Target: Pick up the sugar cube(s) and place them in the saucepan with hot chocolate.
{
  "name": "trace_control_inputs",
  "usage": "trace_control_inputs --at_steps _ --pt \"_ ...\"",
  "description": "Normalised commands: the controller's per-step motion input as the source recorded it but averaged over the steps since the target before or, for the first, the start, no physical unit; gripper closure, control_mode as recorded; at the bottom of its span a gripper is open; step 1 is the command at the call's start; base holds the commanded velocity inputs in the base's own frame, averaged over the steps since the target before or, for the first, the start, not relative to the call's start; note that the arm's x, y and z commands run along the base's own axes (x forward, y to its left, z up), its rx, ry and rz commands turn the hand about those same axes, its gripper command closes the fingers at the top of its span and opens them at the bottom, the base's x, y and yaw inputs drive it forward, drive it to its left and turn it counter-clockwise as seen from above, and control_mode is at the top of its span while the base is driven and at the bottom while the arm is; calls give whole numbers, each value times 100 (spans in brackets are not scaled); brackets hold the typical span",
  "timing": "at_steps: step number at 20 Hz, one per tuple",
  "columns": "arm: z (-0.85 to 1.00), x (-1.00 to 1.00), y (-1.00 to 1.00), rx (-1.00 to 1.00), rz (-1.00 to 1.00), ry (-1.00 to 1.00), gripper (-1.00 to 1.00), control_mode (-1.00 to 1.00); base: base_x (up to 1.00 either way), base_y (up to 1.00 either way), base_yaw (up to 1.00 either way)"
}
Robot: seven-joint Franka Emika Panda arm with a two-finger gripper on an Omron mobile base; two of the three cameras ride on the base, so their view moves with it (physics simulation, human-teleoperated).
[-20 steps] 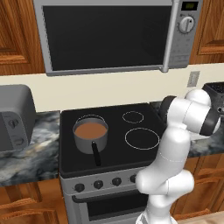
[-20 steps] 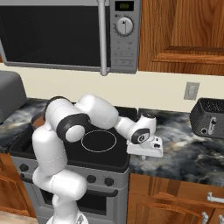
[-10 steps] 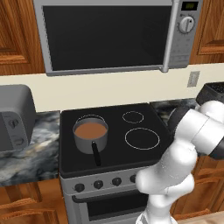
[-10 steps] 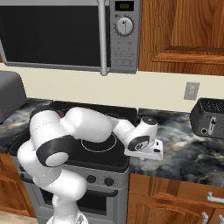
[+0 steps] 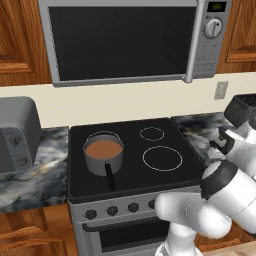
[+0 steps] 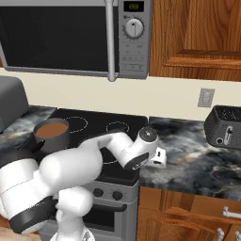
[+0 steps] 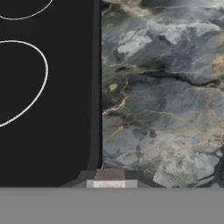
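Found the gripper [image 7: 109, 178] closed down narrow, with a small whitish block, taken for the sugar cube [image 7: 109, 184], pinched between its dark fingertips [image 7: 89, 177]. Could not make out more of the cube than a pale strip at the bottom of the hand view.

Noted the hand pointing down over the seam where the black stove top [image 7: 52, 131] meets the marbled counter [image 7: 162, 109], well above the surface. Confirmed from the right base view: gripper [image 6: 161, 160] at the end of the outstretched arm, over the counter [image 6: 193, 164] just beside the stove's right edge.

Located the saucepan [image 5: 103, 152] on the stove's front left burner, upright, filled with brown liquid, black handle pointing toward the front edge. Seen also at the left in the right base view [image 6: 52, 134], well apart from the gripper, with the two right burners between.

Recorded a black toaster [image 6: 225, 127] on the counter at far right, a wall outlet [image 6: 205, 98] behind it, a microwave [image 5: 125, 40] above the stove, and a grey appliance [image 5: 17, 132] on the left counter
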Motion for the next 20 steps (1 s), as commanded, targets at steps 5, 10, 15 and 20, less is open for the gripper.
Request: trace_control_inputs --at_steps 5,10,15,20 --pt "39 0 62 0 -15 -16 100 -100 0 0 0" --pt "37 2 84 0 -17 -10 100 -100 0 0 0" --pt "41 1 90 0 -15 -6 100 -100 0 0 0" --pt "38 8 99 0 -14 -7 100 -100 0 0 0"
